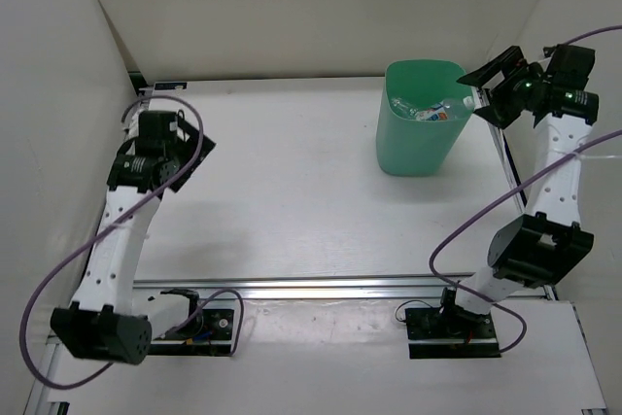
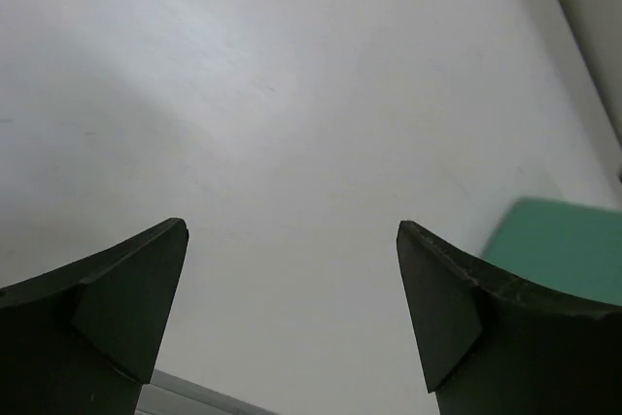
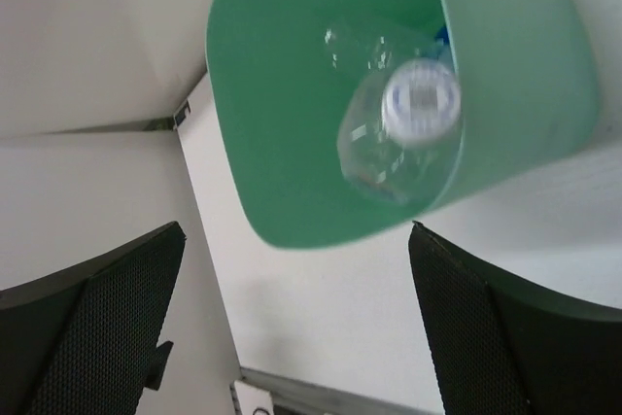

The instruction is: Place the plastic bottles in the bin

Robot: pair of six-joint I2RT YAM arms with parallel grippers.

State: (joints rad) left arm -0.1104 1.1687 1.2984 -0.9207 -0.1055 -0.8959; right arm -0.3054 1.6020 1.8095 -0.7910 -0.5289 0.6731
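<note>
The mint-green bin [image 1: 418, 148] stands at the back right of the table. Plastic bottles [image 1: 428, 111] lie inside it. In the right wrist view a clear bottle with a white cap [image 3: 398, 133] shows blurred inside the bin [image 3: 292, 143], with another clear bottle [image 3: 355, 46] deeper in. My right gripper [image 1: 484, 92] hovers open just right of the bin's rim, nothing between its fingers [image 3: 117, 308]. My left gripper [image 1: 185, 155] hangs open and empty over the left side of the table, far from the bin [image 2: 564, 245].
White walls close in the table at the left, back and right. A metal rail [image 1: 340, 289] runs across the near edge, in front of the arm bases. The bin stands close to the back wall.
</note>
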